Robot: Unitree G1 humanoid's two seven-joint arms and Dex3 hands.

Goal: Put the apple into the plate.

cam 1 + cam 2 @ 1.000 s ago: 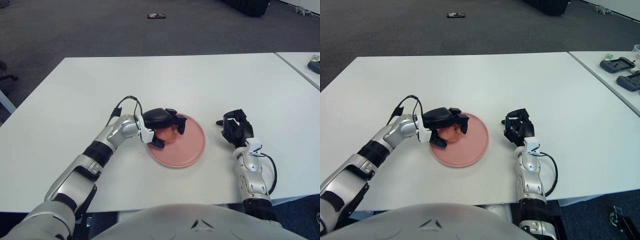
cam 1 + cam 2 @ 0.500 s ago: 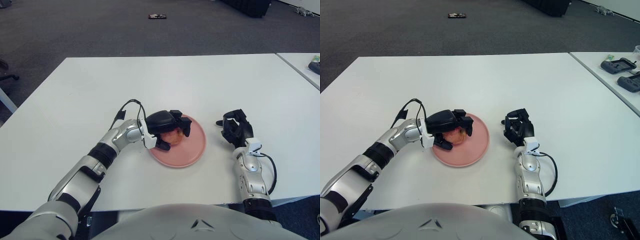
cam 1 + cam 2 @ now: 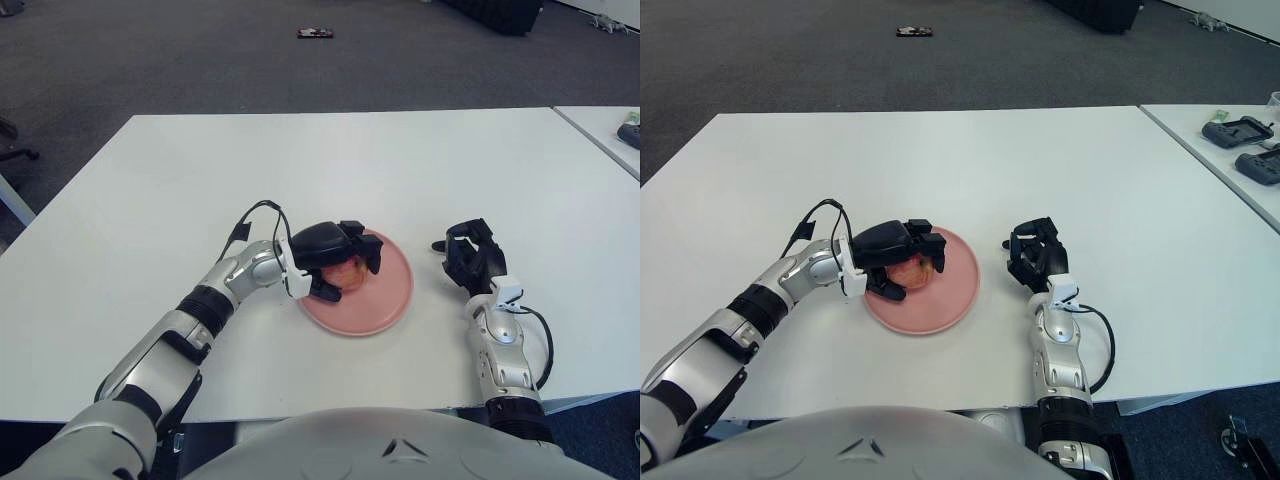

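Observation:
A pink plate (image 3: 385,300) sits on the white table (image 3: 330,160) near its front. My left hand (image 3: 335,258) hovers over the plate's left part with its black fingers wrapped around a reddish apple (image 3: 348,272), which is low over the plate or touching it. Most of the apple is hidden under the hand. My right hand (image 3: 470,255) shows to the right of the plate, apart from it, fingers curled and holding nothing.
A second white table (image 3: 1240,150) at the right edge carries dark handheld devices (image 3: 1235,130). A small dark object (image 3: 314,33) lies on the grey carpet beyond the table.
My left hand has shifted the apple slightly rightward and further onto the plate, still gripping it. The right hand has not moved.

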